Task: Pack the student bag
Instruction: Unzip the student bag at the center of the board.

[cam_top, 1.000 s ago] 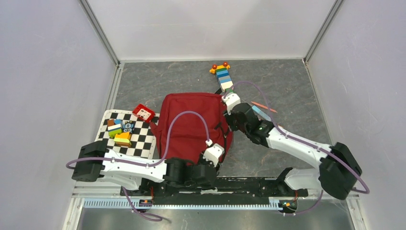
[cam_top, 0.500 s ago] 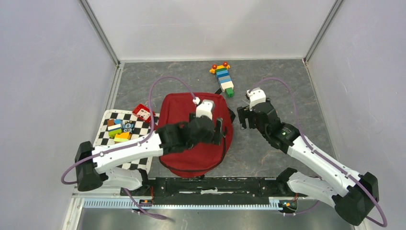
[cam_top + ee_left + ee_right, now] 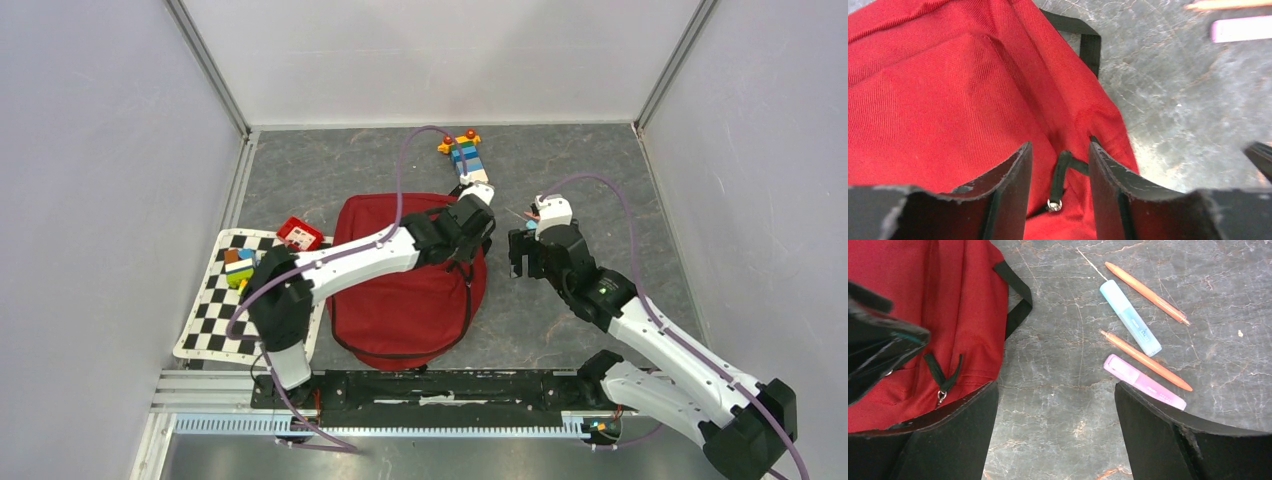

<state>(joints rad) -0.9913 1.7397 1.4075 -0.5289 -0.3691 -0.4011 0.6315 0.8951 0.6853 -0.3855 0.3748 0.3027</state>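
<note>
The student bag [image 3: 405, 285] lies flat mid-table, dark red with black straps. My left gripper [image 3: 478, 235] hovers over its far right corner. In the left wrist view its jaws [image 3: 1060, 147] stand apart on either side of a black zipper pull [image 3: 1062, 172] without touching it. My right gripper [image 3: 522, 255] hangs just right of the bag. It is wide open [image 3: 1055, 387] above bare floor, with the bag's edge [image 3: 948, 300] on its left. A pink highlighter [image 3: 1144, 382] lies by its right finger.
Two orange pens [image 3: 1147, 286] and a blue highlighter [image 3: 1130, 317] lie right of the bag. A toy block train [image 3: 466, 160] sits behind it. On the left a checkered mat [image 3: 215, 310] carries blocks [image 3: 240, 268], with a small red box [image 3: 299, 235] at its far corner. Walls enclose the table.
My left arm swung from the bag's near edge across to its far right corner, closing slightly on the way. My right gripper left the bag's corner, moved right and opened wide.
</note>
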